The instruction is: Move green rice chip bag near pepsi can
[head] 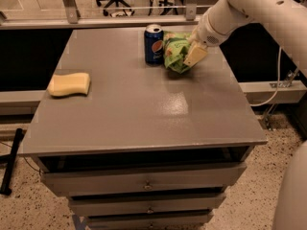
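Note:
The green rice chip bag (175, 51) is crinkled light-green foil. It sits at the far side of the grey table (144, 104), just right of the pepsi can (153, 44), close to it or touching it. The can is dark blue with a silver top and stands upright. My gripper (192, 55) comes in from the upper right on a white arm and is shut on the right side of the bag, with a pale finger (195, 54) showing against the foil.
A yellow sponge (70, 84) lies near the table's left edge. Drawers (144, 181) sit under the tabletop. A rail (120, 22) runs behind the table, and a cable (276, 87) hangs at the right. Office chairs stand in the background.

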`<act>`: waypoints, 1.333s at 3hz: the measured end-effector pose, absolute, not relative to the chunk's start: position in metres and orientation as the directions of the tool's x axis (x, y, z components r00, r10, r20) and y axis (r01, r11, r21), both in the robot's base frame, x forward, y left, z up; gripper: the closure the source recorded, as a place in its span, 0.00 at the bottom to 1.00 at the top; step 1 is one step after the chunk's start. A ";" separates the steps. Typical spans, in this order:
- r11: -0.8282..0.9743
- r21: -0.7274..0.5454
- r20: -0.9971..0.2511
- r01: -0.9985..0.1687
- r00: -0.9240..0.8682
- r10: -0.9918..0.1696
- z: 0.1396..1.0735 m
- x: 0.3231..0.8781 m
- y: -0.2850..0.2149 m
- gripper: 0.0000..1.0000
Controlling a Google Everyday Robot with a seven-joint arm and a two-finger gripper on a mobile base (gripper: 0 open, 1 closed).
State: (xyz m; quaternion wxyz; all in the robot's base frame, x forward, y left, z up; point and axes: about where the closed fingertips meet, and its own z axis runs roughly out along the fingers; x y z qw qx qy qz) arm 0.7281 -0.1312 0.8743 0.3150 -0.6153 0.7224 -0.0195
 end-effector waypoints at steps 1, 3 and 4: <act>0.231 -0.402 -0.430 -0.886 -0.040 -0.902 0.864 0.727 -0.125 0.84; 0.230 -0.400 -0.430 -0.887 -0.040 -0.902 0.864 0.727 -0.124 0.37; 0.220 -0.377 -0.435 -0.900 -0.038 -0.900 0.860 0.722 -0.118 0.12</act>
